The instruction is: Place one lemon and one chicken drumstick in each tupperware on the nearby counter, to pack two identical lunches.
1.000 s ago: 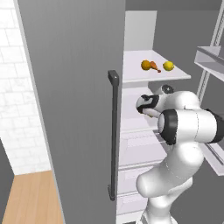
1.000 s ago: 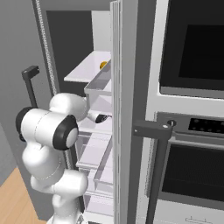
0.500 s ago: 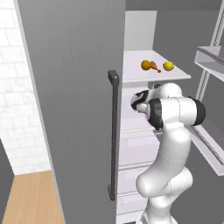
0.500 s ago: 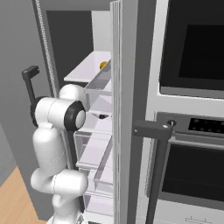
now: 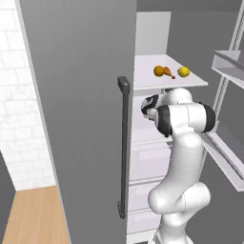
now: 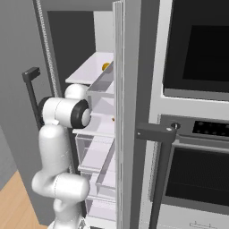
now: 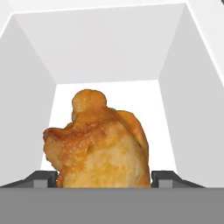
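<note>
Chicken drumstick [image 7: 99, 144] between gripper [image 7: 105, 178] tips, close-up.

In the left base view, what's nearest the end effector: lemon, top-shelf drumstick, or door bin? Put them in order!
1. Top-shelf drumstick, just above the end effector.
2. Lemon, farther right on that shelf.
3. Door bin, out on the right-hand door.

The chicken drumstick [image 7: 101, 144] is golden brown, mottled with darker orange patches. On the white fridge shelf [image 5: 147, 78] lie a yellow lemon [image 5: 183, 72] and another orange-brown drumstick [image 5: 162, 71]. The fridge door [image 5: 71, 105] is plain grey with a dark grey handle [image 5: 124, 147]. The arm [image 5: 183, 157] is white with black joints.
</note>
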You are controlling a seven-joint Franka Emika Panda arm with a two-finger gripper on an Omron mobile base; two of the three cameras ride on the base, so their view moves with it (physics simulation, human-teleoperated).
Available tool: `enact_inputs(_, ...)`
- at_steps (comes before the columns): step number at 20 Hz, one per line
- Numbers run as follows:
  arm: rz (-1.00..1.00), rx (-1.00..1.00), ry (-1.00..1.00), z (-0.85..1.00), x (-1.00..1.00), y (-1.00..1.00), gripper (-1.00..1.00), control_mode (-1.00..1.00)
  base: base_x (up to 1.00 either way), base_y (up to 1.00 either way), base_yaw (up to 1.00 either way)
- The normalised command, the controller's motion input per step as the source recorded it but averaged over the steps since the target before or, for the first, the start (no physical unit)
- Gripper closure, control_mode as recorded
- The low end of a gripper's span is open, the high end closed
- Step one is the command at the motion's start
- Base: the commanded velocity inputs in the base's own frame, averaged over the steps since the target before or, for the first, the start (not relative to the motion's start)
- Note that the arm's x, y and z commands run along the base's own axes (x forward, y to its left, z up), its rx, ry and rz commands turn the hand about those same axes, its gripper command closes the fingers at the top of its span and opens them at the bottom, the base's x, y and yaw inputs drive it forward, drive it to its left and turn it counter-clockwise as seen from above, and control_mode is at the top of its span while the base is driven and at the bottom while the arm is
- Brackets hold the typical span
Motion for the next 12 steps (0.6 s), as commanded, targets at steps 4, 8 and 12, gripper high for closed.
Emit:
enact_inputs(4,0.0,0.0,0.0,-0.09,-0.22,0.0,1.0,-1.0,0.0,0.0,0.0)
enact_inputs(8,0.0,0.0,0.0,-0.58,-0.99,0.16,1.0,-1.0,0.0,0.0,0.0)
enact_inputs(12,-0.03,0.05,-0.24,0.29,-1.0,0.15,1.0,-1.0,0.0,0.0,0.0)
